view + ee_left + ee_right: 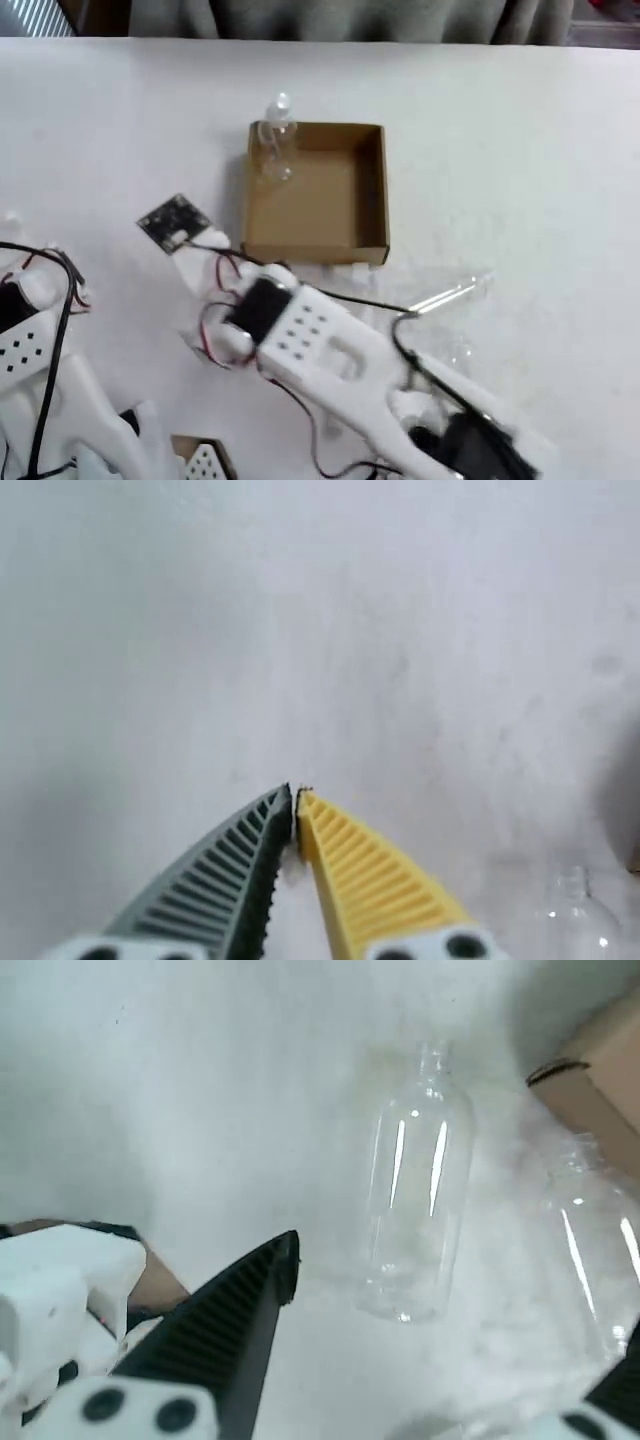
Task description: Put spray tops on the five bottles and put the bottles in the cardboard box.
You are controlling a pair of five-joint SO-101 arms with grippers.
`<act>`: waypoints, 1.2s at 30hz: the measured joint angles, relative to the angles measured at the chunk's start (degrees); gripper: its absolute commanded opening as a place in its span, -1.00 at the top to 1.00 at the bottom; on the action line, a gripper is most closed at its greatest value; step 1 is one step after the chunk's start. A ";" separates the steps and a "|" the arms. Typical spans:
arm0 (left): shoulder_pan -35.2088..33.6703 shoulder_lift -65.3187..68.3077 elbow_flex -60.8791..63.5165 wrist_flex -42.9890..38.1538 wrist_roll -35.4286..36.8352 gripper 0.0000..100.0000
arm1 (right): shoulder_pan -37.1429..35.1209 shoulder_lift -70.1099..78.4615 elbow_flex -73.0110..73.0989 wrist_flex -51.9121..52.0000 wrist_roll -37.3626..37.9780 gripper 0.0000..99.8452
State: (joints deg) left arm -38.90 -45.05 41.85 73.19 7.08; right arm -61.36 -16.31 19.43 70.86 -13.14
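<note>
High view: cardboard box (322, 205) holds one bottle (273, 150) | left hand (296, 805) clenched | right hand (455, 1320) released

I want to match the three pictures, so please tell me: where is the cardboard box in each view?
High view: the cardboard box sits mid-table, open, with one bottle standing in a far corner.
Left wrist view: a dark sliver at the edge may be it; I cannot tell.
Right wrist view: its brown corner, beyond a lying clear bottle.
Shared landmark: the white table.
</note>
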 measured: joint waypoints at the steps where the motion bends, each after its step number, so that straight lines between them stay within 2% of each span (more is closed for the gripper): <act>1: 0.09 0.00 -0.88 1.41 0.09 0.95 | 0.00 -2.11 0.00 2.11 0.00 0.32; 4: 3.52 0.00 -1.85 6.24 0.09 0.95 | 1.14 -6.95 0.00 6.77 0.00 0.64; 7: 9.49 0.00 -1.93 10.64 0.09 0.95 | 5.19 -9.93 0.00 7.65 0.18 0.97; 10: 16.00 0.00 -1.93 13.36 0.09 0.95 | 10.20 -11.60 0.00 9.05 6.59 0.91; 13: 21.36 0.00 -1.93 14.15 0.09 0.95 | 15.12 -12.84 0.00 11.69 12.66 0.97; 19: 29.01 0.00 -1.93 14.15 0.09 0.95 | 26.11 -20.48 0.00 17.67 23.30 0.96; 23: 33.58 0.00 -1.85 14.15 0.79 0.95 | 35.69 -29.19 0.00 19.78 25.76 0.96; 26: 38.07 0.00 1.41 14.15 5.10 0.83 | 45.10 -35.60 1.05 19.78 26.11 0.96; 31: 42.64 0.00 6.68 11.25 10.73 0.51 | 56.09 -42.64 15.21 17.85 30.51 0.96; 36: 45.89 0.00 6.95 9.49 15.03 0.46 | 59.60 -44.04 33.32 8.26 32.26 0.97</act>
State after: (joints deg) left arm 6.99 -45.05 48.79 82.68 22.11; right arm -1.76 -60.35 52.75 79.12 19.12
